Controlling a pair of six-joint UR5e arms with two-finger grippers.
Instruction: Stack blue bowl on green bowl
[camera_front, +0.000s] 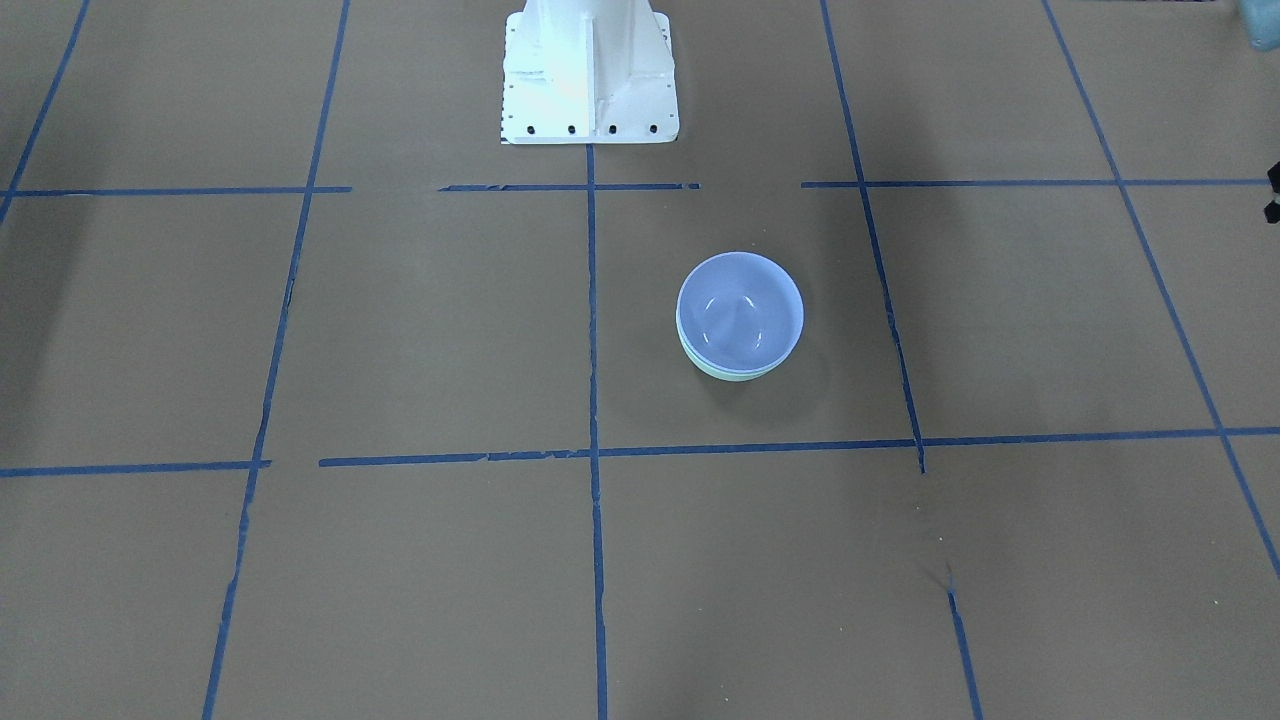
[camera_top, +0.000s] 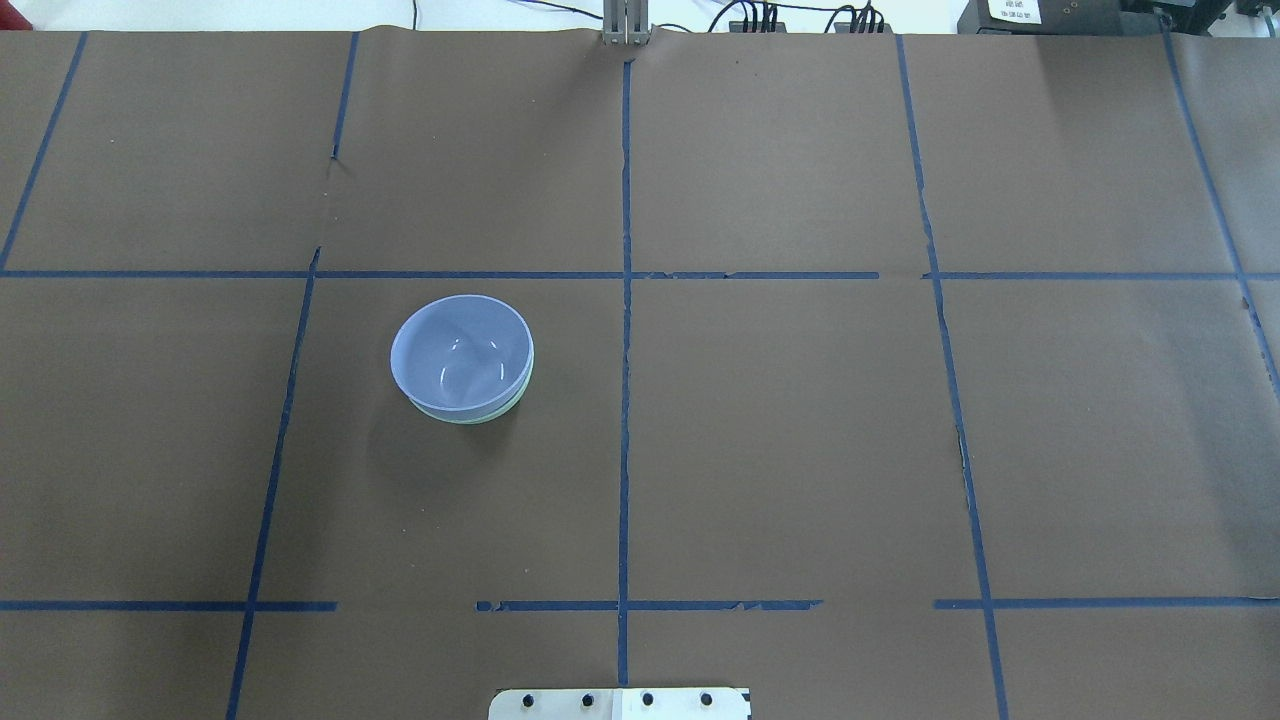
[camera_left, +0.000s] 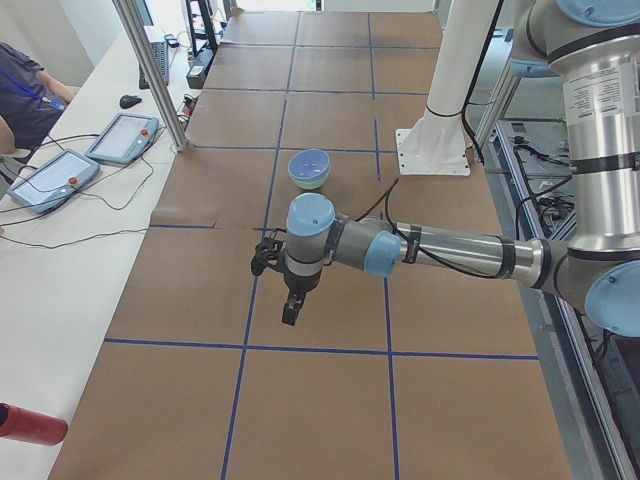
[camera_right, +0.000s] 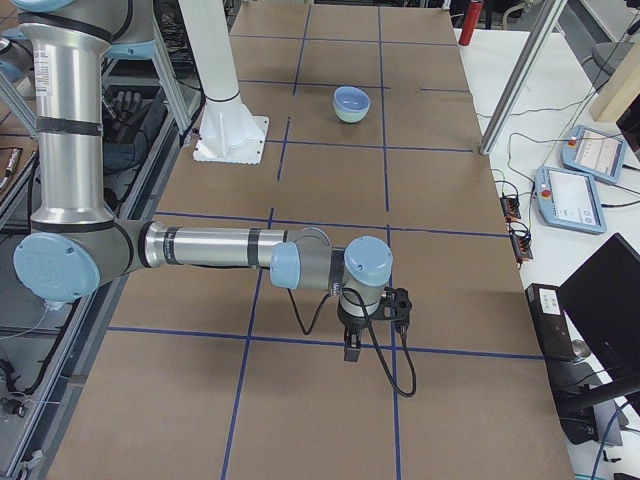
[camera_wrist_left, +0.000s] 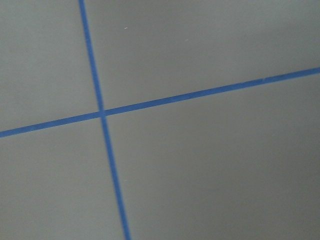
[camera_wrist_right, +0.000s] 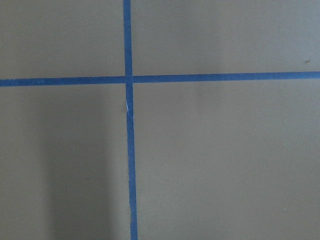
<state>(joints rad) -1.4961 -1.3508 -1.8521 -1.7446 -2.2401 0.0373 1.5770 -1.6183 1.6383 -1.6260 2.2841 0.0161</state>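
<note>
The blue bowl sits nested inside the green bowl, upright on the brown table, a little to my left of the centre line. Only a thin mint rim of the green bowl shows under the blue bowl. My left gripper hangs over the table at my left end, far from the stack, and it is open. My right gripper hangs over the far right end, and it is open too. Both wrist views show only table and blue tape.
A white post stands at the table's edge on my side. Blue tape lines grid the table. A metal post and control tablets stand on the operators' bench, with a red can nearby.
</note>
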